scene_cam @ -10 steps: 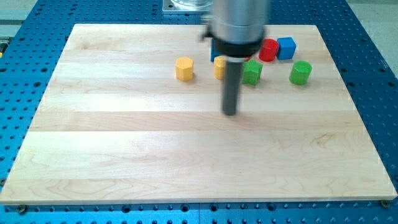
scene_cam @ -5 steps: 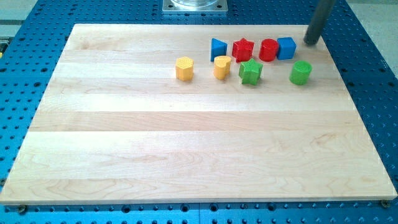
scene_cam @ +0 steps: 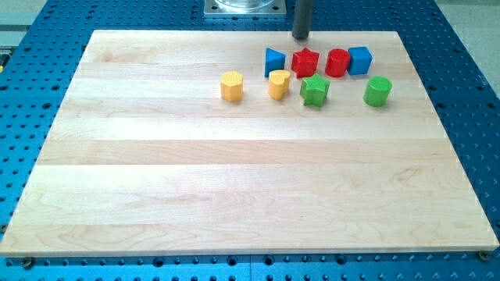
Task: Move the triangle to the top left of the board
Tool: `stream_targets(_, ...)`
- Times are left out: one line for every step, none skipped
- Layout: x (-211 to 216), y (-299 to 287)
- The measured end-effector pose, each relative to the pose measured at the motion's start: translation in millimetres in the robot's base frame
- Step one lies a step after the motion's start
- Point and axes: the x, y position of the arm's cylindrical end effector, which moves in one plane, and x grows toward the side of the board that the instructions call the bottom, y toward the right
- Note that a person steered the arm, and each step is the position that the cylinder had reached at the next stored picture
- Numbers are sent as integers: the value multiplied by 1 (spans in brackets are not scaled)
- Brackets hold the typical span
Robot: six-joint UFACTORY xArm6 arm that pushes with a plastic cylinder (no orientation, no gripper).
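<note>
The blue triangle (scene_cam: 273, 61) sits near the view's top edge of the wooden board (scene_cam: 234, 187), right of the board's middle line; it is a small solid wedge of saturated blue, with one point facing the view's right and a flat side to the view's left. Taking that triangle as the landmark: just to its right, close beside it, stands a red star (scene_cam: 305, 62), then a red cylinder (scene_cam: 337, 62) and a blue cube (scene_cam: 359, 59), the four forming a row. Just below the triangle is a yellow heart (scene_cam: 279, 83), and further to the view's left of that a yellow hexagonal block (scene_cam: 231, 85). Below and right of the triangle is a green star (scene_cam: 315, 90), and well to the right a green cylinder (scene_cam: 377, 90). My tip (scene_cam: 301, 37) is above and slightly right of the triangle, at the board's top edge, apart from it. The arm carries no jaws, only the rod.
</note>
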Motion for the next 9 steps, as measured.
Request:
stream_targets(7, 0)
stream_targets(18, -1)
stream_targets(51, -30)
stream_targets(104, -49)
stream_targets(117, -51)
stream_targets(154, -52)
stream_targets(162, -85)
stream_targets(162, -115)
stream_targets(152, -148)
